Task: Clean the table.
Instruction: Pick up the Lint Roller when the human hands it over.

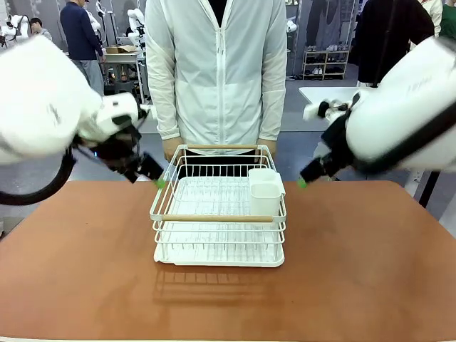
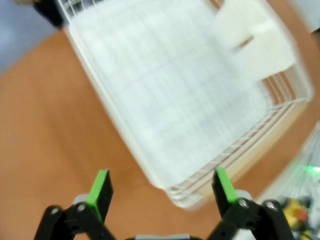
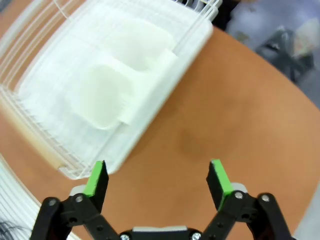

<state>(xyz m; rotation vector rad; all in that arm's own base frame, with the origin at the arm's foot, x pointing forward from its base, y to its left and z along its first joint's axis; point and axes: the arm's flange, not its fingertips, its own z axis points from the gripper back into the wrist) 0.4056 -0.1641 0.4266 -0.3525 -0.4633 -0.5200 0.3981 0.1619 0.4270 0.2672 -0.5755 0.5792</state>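
— Reddish-brown matte tabletop (image 1: 370, 278): where was it, and what sat on it?

— It lay beneath both arms, with a white wire dish rack (image 1: 214, 246) at its middle. The left end effector (image 1: 151, 174) hung just off the rack's far-left corner and the right end effector (image 1: 308, 177) off its far-right. Both had their fingers spread apart, held nothing, and looked equally near.

Worktop (image 1: 356, 278) looked smooth and matt, reddish-brown. Dish rack (image 1: 214, 242) was white-coated metal wire with two pale wooden handle bars (image 1: 217, 218). Cutlery cup (image 1: 266, 199) inside it looked like matt white plastic.
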